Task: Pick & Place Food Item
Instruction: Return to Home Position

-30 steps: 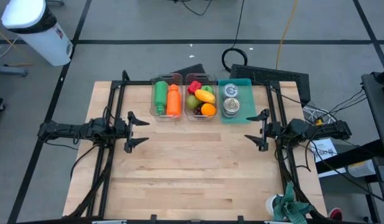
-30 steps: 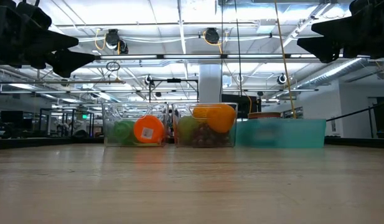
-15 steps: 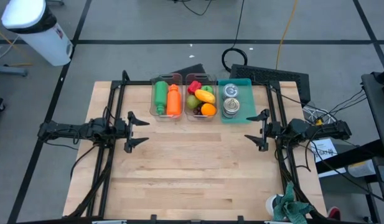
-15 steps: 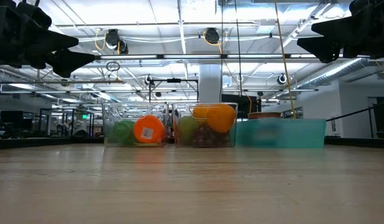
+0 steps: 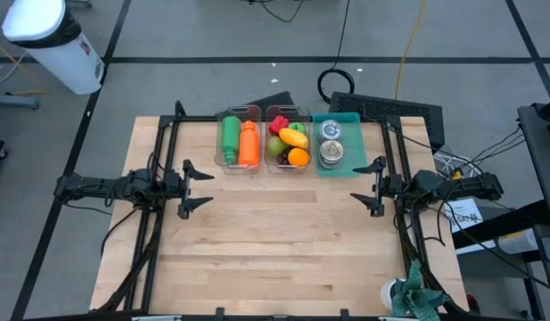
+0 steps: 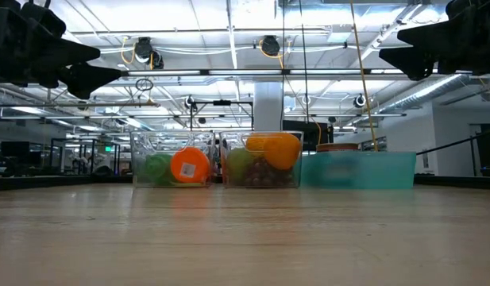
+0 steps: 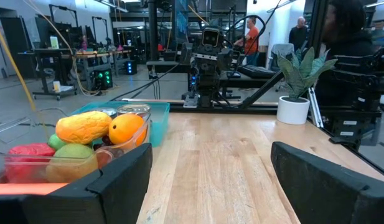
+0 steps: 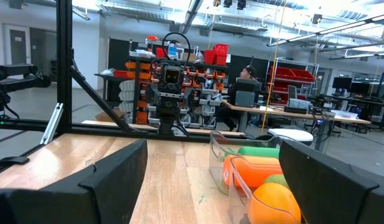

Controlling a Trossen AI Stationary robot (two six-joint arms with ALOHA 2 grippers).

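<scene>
At the left edge of the wooden table we see the left gripper held above the boards, pointing toward the middle. Its fingers are spread wide and hold nothing.

Along the far edge stand three containers in a row, side by side. The left transparent bin holds a green bottle and an orange bottle, lying next to each other. Just beside it, the right transparent bin holds the fruit. The mango lies across the middle of the pile, and the orange sits at the near end against the wall. A green fruit rests beside them. A red piece lies toward the far end; it is a bell pepper. Next comes the teal tray, with two cans standing in it.

At the right edge of the table, the right gripper faces the left one, well apart from it and from the bins. Its fingers are likewise wide apart and empty. A small potted plant stands at the near right corner.
</scene>
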